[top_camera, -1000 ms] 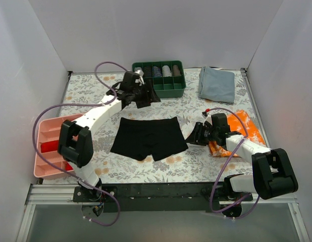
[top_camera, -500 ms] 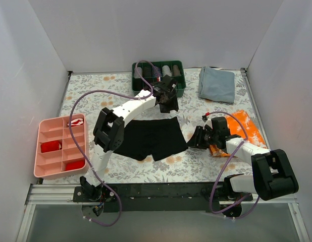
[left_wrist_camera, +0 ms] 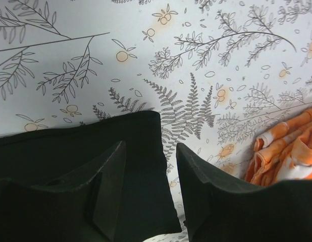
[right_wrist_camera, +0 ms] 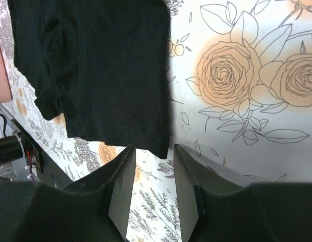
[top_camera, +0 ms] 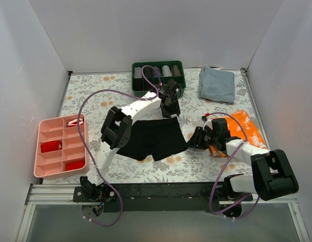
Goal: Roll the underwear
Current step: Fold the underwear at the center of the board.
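Note:
The black underwear (top_camera: 151, 138) lies flat on the flowered table, waistband toward the back. My left gripper (top_camera: 172, 110) hovers over its back right corner. In the left wrist view the jaws stand open, and the underwear's (left_wrist_camera: 70, 151) right edge runs down the gap of the left gripper (left_wrist_camera: 151, 156). My right gripper (top_camera: 194, 138) sits low by the front right leg corner. In the right wrist view it is open too, with the underwear's (right_wrist_camera: 95, 65) corner just ahead of the tips of the right gripper (right_wrist_camera: 153, 161). Nothing is pinched in either.
An orange-and-white cloth (top_camera: 245, 128) lies right of my right gripper, and the orange cloth (left_wrist_camera: 292, 141) also shows in the left wrist view. A green tray (top_camera: 184, 80) of rolled items and a grey-blue folded cloth (top_camera: 216, 83) sit at the back. A pink tray (top_camera: 39, 151) is at the left.
My left arm swung from the back left across to the underwear's back right corner, and its jaws narrowed. My right gripper crept slightly toward the front right corner.

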{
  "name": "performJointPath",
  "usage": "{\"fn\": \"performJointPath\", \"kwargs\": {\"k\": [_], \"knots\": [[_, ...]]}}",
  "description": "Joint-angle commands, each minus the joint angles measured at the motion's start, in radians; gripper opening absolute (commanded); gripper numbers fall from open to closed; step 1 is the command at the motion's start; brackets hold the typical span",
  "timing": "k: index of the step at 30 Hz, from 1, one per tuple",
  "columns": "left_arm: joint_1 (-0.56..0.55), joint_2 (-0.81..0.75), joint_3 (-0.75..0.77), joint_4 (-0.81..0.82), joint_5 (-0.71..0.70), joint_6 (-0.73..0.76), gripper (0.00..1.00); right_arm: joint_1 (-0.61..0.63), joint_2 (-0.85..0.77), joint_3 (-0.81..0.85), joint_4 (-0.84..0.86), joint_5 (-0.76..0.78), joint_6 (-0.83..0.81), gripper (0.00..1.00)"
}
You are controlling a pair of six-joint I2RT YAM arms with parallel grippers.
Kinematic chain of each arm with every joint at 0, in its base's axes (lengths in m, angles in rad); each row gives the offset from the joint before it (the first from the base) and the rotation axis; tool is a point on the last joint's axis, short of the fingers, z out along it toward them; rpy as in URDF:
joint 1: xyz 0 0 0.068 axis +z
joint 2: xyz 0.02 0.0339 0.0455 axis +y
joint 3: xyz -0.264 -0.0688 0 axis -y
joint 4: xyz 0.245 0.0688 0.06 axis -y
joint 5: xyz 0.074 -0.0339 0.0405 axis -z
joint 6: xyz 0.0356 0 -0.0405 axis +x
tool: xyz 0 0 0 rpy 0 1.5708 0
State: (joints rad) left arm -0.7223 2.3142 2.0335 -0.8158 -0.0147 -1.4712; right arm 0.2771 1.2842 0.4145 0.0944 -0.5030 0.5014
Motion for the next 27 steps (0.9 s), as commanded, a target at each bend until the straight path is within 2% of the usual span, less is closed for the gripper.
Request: {"fn": "performJointPath", "kwargs": {"k": [1,10,27], "knots": [[-0.011,0.017,0.057,0.003,0.009,-0.028,0.45,-0.001,0.012,0.007,0.048,-0.034,-0.007,0.43],[-0.019,0.059,0.093,0.032,0.061,-0.037,0.46,-0.001,0.052,0.026,0.054,-0.028,-0.012,0.43],[-0.017,0.063,0.079,-0.006,0.03,-0.023,0.49,-0.001,0.113,0.063,0.071,-0.031,-0.018,0.43]]}}
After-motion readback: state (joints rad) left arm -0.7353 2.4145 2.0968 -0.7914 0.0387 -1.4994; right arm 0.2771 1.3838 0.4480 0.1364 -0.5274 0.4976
